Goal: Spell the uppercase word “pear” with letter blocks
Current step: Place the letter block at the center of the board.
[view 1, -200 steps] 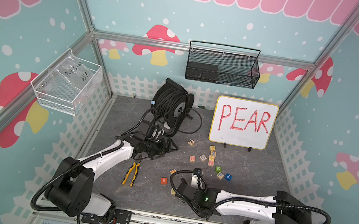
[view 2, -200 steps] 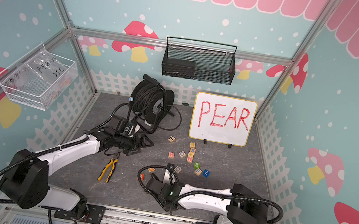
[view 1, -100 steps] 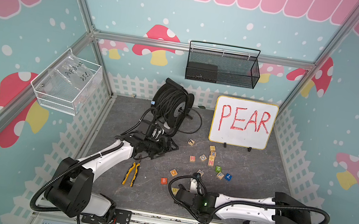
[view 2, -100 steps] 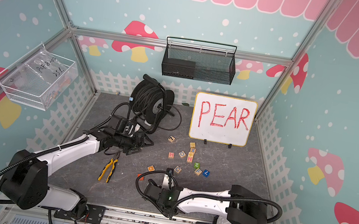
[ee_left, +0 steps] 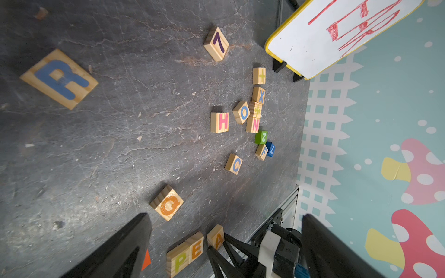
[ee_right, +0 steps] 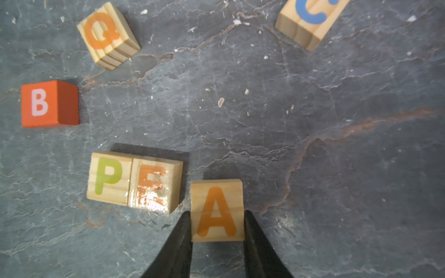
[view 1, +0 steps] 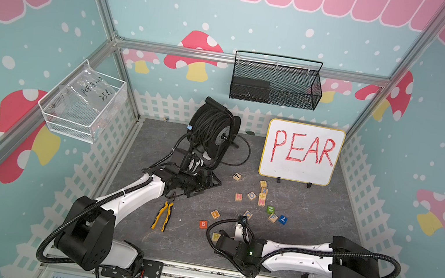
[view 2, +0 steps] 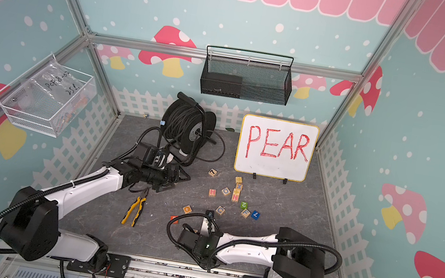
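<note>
Now the right gripper [ee_right: 216, 214] is low at the near edge of the grey mat [view 1: 323, 224], its black jaws pressed against both sides of the A block [ee_right: 216, 209], orange letter facing up. Just left of it, the P block [ee_right: 109, 177] and the E block [ee_right: 155, 184] sit touching side by side. The A is beside the E with a thin gap, a touch nearer than those two, so it's not quite in line. In a top view only the P shows, at the gripper's left; the arm covers the other two.

Over on the left, the left gripper [ee_left: 224, 216] hovers with its jaws spread wide and nothing between them. The R block [ee_left: 59, 78] lies on the mat close below its camera, blue letter up, well apart from the row.

The red B block [ee_right: 49, 103] sits left of the P and a little farther back. The Q block [ee_right: 108, 36] is farther back again. The whiteboard [view 1: 301, 153] reading PEAR stands at the far right.
</note>
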Tool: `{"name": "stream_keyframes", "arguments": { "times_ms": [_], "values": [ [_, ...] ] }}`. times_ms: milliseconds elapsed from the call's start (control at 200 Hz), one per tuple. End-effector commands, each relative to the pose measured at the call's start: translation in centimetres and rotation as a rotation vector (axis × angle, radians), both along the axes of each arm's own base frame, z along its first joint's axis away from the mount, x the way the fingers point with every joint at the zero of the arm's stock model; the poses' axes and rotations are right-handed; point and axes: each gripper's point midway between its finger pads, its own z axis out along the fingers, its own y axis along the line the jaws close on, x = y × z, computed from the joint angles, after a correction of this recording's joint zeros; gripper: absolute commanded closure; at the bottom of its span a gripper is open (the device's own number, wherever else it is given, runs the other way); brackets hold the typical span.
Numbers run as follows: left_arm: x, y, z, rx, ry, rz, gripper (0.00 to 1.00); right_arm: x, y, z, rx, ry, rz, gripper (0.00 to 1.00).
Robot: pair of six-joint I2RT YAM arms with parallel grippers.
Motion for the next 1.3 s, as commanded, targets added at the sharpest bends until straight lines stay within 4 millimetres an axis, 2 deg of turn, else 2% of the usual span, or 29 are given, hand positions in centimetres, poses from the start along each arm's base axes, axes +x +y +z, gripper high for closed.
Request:
{"name": "stream_keyframes", "arguments": {
  "times_ms": [0,195,485,851,1296],
  "values": [
    [0.2,0.1,1.5,0.006,-0.049,0.000,0.01,0.1,0.1,-0.1,-0.010,-0.004,-0.011,0.63],
    [0.2,0.2,1.4,0.008,-0.044,0.004,0.01,0.1,0.7,-0.2,-0.019,-0.001,0.007,0.61],
    [0.2,0.2,1.4,0.010,-0.047,0.005,0.01,0.1,0.1,-0.3,-0.011,0.001,-0.013,0.59],
    [0.2,0.2,1.4,0.011,-0.047,0.007,0.01,0.5,-0.2,-0.5,-0.008,-0.004,-0.036,0.65],
    [0.3,0.3,1.5,0.007,-0.048,0.011,0.01,1.1,0.0,-0.5,-0.001,-0.010,-0.045,0.66]
  ]
}}
